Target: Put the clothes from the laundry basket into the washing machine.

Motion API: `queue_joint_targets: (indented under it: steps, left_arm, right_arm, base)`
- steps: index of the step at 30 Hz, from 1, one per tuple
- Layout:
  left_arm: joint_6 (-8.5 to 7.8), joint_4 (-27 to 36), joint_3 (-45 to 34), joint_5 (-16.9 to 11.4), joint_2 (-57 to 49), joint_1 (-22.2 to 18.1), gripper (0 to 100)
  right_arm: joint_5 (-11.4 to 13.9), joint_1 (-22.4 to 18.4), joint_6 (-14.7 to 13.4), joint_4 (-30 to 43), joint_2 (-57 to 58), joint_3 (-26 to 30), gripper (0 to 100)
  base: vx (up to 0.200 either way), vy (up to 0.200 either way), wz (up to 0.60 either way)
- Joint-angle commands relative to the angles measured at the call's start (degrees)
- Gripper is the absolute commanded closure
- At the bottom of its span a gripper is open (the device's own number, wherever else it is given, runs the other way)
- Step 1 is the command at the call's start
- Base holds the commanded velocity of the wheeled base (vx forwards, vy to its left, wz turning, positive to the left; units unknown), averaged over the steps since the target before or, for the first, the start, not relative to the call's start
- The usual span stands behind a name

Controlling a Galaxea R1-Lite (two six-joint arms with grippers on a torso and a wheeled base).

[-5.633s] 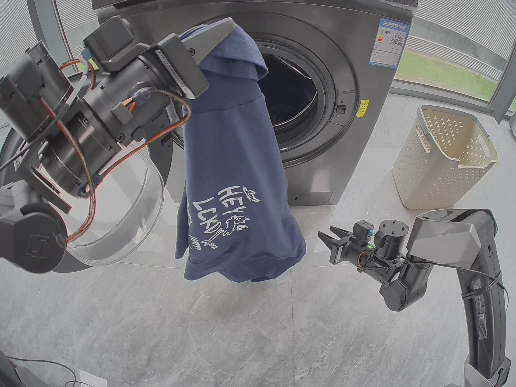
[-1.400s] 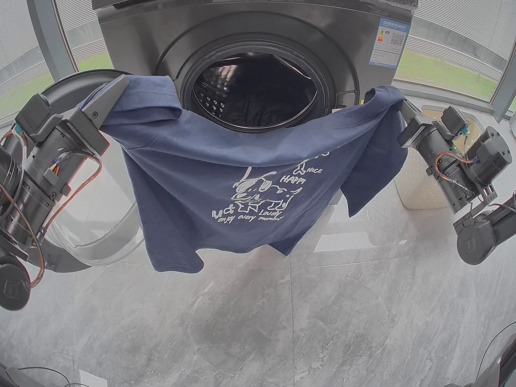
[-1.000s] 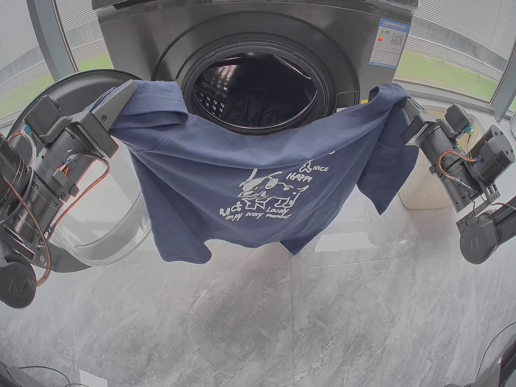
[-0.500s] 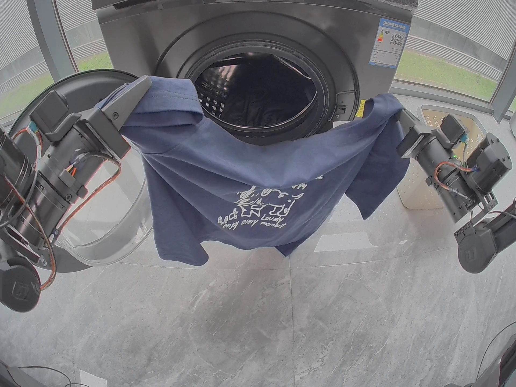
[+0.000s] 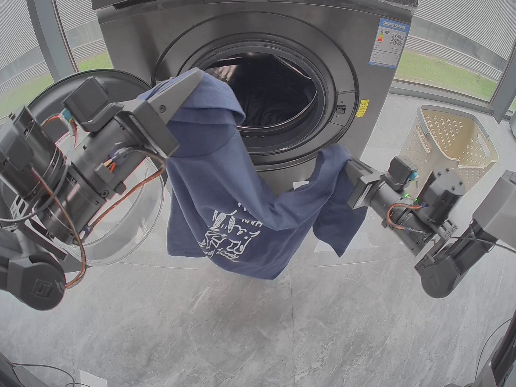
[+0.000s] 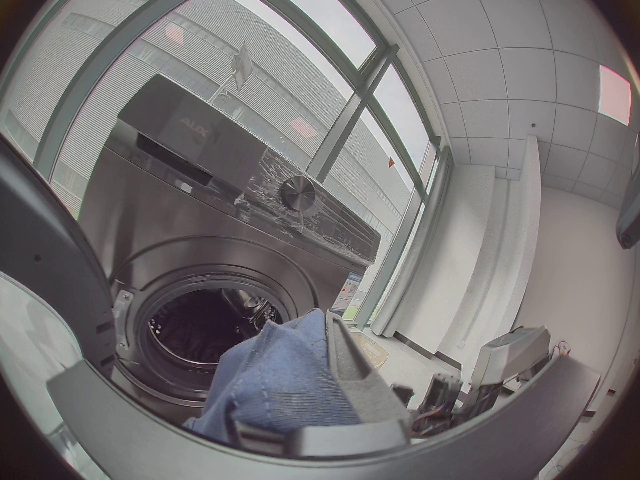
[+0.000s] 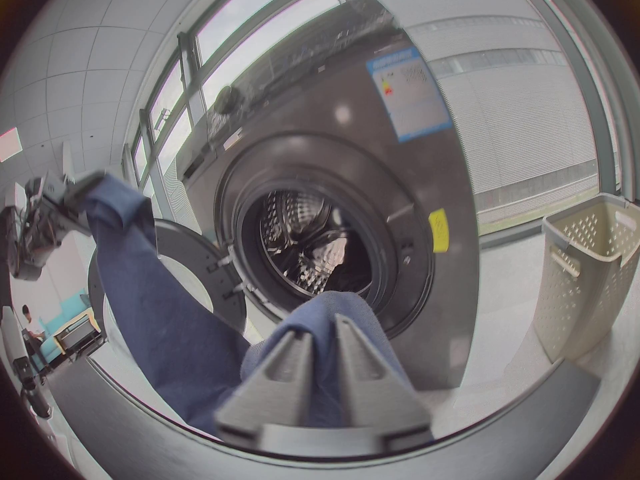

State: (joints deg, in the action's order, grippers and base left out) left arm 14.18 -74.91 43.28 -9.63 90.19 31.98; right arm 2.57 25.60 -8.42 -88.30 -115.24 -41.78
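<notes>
The head camera looks forward and down from above onto the washing machine [image 5: 344,55], the floor [image 5: 269,329] and both arms. The left wrist camera sits low, close behind the left hand [image 6: 313,345], tilted up at the machine's front, the windows [image 6: 300,55] and the ceiling [image 6: 520,48]. The right wrist camera sits close behind the right hand [image 7: 322,331], facing the drum [image 7: 313,248], with the basket [image 7: 587,281] beside the machine. All three share the open drum and the shirt [image 5: 231,200]; the right wrist view catches the left hand farther off.
</notes>
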Motion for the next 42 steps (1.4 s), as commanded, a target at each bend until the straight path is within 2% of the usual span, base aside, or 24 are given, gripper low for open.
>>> queue_joint_targets:
  steps: [1, 5, 12, 21, 31, 36, 39, 42]
  left_arm:
    - [0.24, -0.1, 4.3, -0.1, 5.0, 2.6, 100]
    - [0.24, -0.5, 6.2, 0.0, 6.4, 3.7, 100]
    - [0.32, -1.0, 7.5, 0.0, 6.3, 4.0, 100]
    - [0.32, -1.0, 7.5, 0.1, 6.0, 4.0, 100]
    - [0.24, -0.9, 7.6, 0.1, 5.5, 4.1, 100]
    - [0.24, -0.9, 7.6, 0.0, 4.9, 4.1, 100]
    - [0.24, -0.7, 7.7, 0.0, 4.6, 4.0, 100]
    - [0.24, -0.6, 7.9, 0.1, 4.6, 3.9, 100]
  right_arm:
    - [0.0, 2.9, 0.5, 0.0, -8.6, -1.5, 0]
    - [0.0, 4.4, 1.4, 0.0, -14.1, -1.2, 0]
    - [0.2, 6.0, 1.2, -0.1, -19.4, -1.5, 0]
    - [3.1, 9.7, 1.1, -0.2, -19.5, -1.8, 0]
    - [3.5, 11.2, 1.3, 0.0, -20.2, -8.0, 0]
    - [5.2, 11.6, 1.7, -0.1, -22.9, -13.4, 0]
    - [7.8, 11.6, 1.7, -0.2, -24.3, -15.6, 0]
    - [10.2, 12.8, 1.4, -0.3, -24.3, -15.5, 0]
  base:
    - [0.000, 0.000, 0.00]
    - [0.000, 0.000, 0.00]
    - [0.000, 0.000, 0.00]
    - [0.000, 0.000, 0.00]
    - [0.000, 0.000, 0.00]
    - [0.000, 0.000, 0.00]
    - [0.000, 0.000, 0.00]
    - [0.000, 0.000, 0.00]
